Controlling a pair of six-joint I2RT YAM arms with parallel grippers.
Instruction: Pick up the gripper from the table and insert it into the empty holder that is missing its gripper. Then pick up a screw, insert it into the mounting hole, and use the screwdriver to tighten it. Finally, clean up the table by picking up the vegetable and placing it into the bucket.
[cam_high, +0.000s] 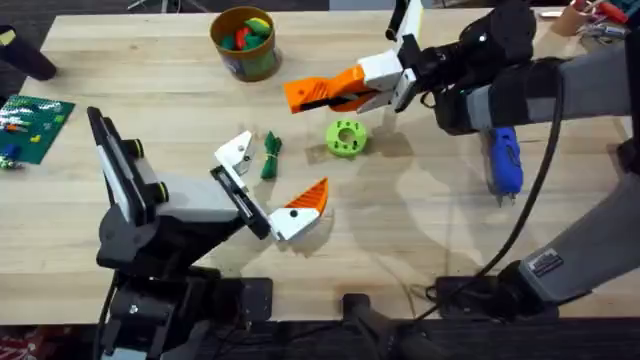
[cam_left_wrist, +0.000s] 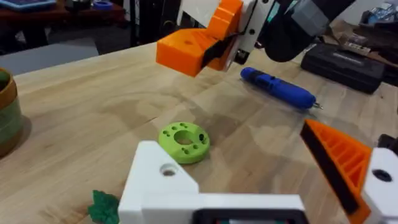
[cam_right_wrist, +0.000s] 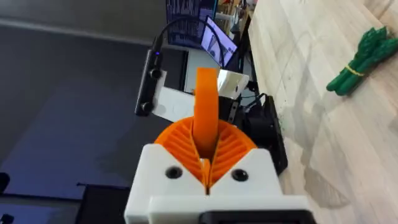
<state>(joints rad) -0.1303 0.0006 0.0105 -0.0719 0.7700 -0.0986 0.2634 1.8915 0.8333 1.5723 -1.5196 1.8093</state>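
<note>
**Right arm.** The right gripper (cam_high: 338, 92) hangs over the middle of the desk toward the far edge. In the right wrist view its ribbed orange pads (cam_right_wrist: 233, 146) are pressed together on the gripper (cam_right_wrist: 206, 102), a flat orange piece standing up between them. In the overhead view this piece (cam_high: 303, 93) projects toward the left side of the desk. It is above the wood and clear of it.

**Left arm.** The left gripper (cam_high: 277, 170) is spread wide, low over the centre of the desk, and grips nothing. One prong is the holder (cam_high: 237, 152), a bare white bracket with a dark hole. The other prong carries an orange ribbed finger (cam_high: 308, 198). In the left wrist view the holder (cam_left_wrist: 163, 180) is at the left side, and the fitted finger (cam_left_wrist: 339, 158) is opposite.

**Items on the desk.**
- The vegetable (cam_high: 271, 157), a green bundle, lies between the two prongs, just beside the holder.
- The lime-green ring (cam_high: 346, 137) lies flat at the centre, below the right gripper.
- The screwdriver (cam_high: 503, 160) lies toward the right edge, bit end toward the near edge, apart from both grippers.
- The bucket (cam_high: 244, 60) stands upright near the far edge, left of centre, with coloured pieces inside.
- A green studded board (cam_high: 35, 125) lies at the left edge.
</note>
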